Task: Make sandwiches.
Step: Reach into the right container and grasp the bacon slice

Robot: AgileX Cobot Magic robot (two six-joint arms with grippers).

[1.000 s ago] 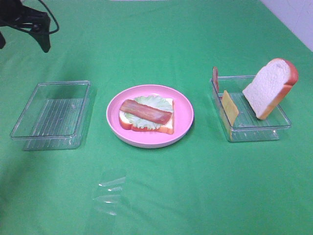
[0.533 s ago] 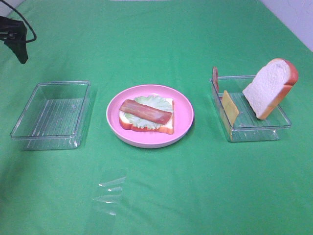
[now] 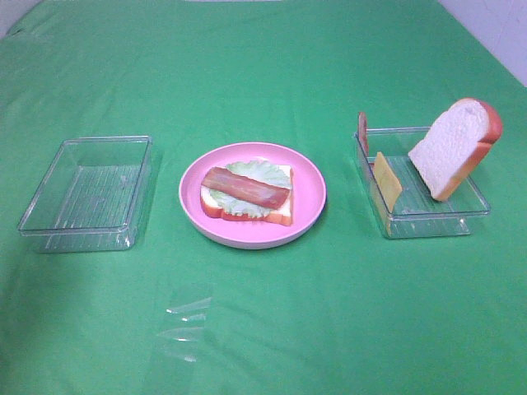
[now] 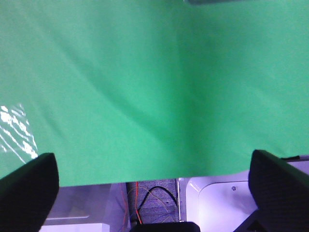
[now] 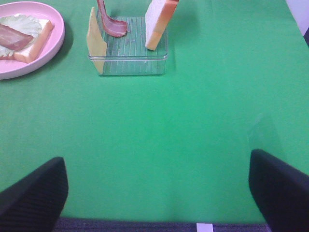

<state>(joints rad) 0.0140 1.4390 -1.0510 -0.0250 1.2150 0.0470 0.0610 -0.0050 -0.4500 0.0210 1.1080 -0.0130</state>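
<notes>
Smooth green table cloth (image 3: 263,58) spreads under my left gripper (image 4: 153,164) and right gripper (image 5: 157,164), both gaping wide and holding nothing. A ribbed clear tray (image 3: 90,193) lies toward the left edge, and a second tray (image 3: 420,204) toward the right edge. Mid-table, the round pink plate (image 3: 309,197) carries the sandwich (image 3: 247,191): bread, frilly lettuce, bacon. In the second tray lean a bread slice (image 3: 455,148), cheese (image 3: 387,179) and a bacon strip (image 3: 362,130).

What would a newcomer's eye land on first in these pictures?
The pink plate at mid-table, bearing a half-built sandwich topped with lettuce and a bacon strip. Next, the white bread slice leaning in the clear tray on the right, with a yellow cheese slice.
</notes>
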